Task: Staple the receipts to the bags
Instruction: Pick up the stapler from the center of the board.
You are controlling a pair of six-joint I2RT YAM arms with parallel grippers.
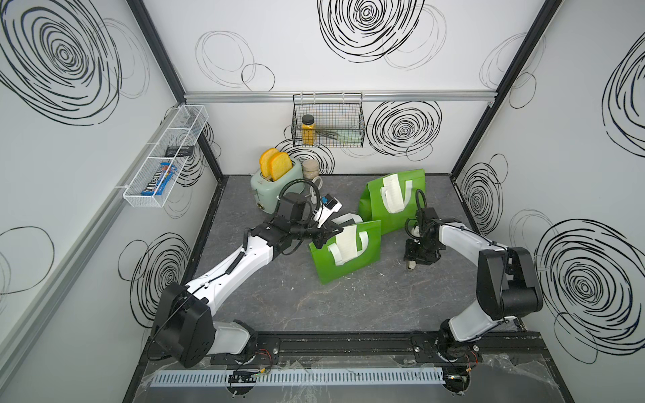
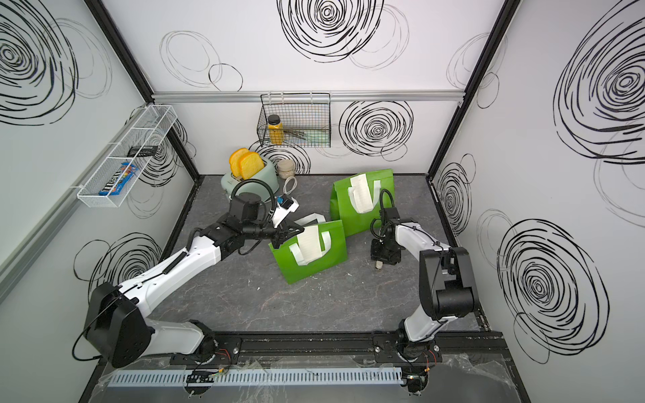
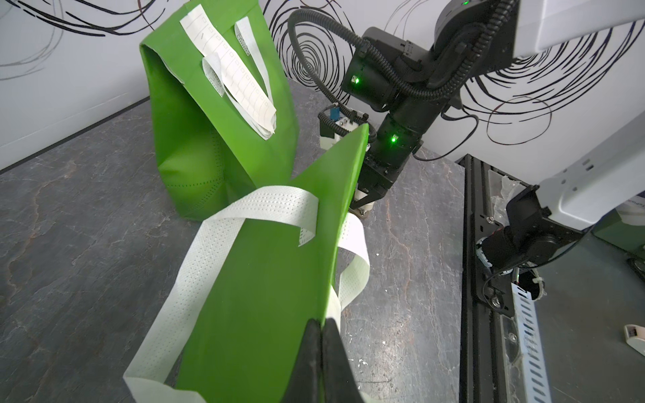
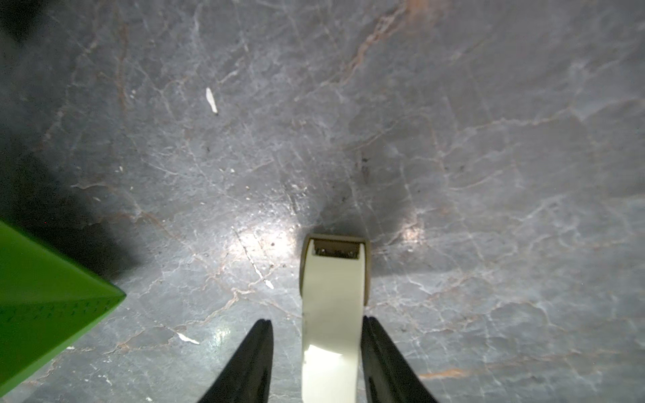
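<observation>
Two green bags stand on the grey table. The near bag (image 1: 321, 265) (image 2: 289, 268) (image 3: 258, 296) leans with a receipt (image 1: 345, 244) (image 2: 309, 244) lying on its front between the white handles. The far bag (image 1: 377, 209) (image 2: 349, 216) (image 3: 195, 139) bears the other receipt (image 1: 392, 195) (image 3: 241, 83). My left gripper (image 1: 319, 240) (image 3: 321, 322) is shut on the near bag's top edge. To the right of that bag, my right gripper (image 1: 412, 260) (image 4: 317, 319) points straight down around a cream stapler (image 4: 331, 289) (image 1: 412, 267). One finger touches it; a gap shows beside the other.
A mint toaster (image 1: 275, 185) with two toast slices and a small jar stand at the back left. A black wire basket (image 1: 328, 118) hangs on the back wall and a white one (image 1: 164, 157) on the left wall. The arms' black rail (image 1: 349, 342) runs along the front edge.
</observation>
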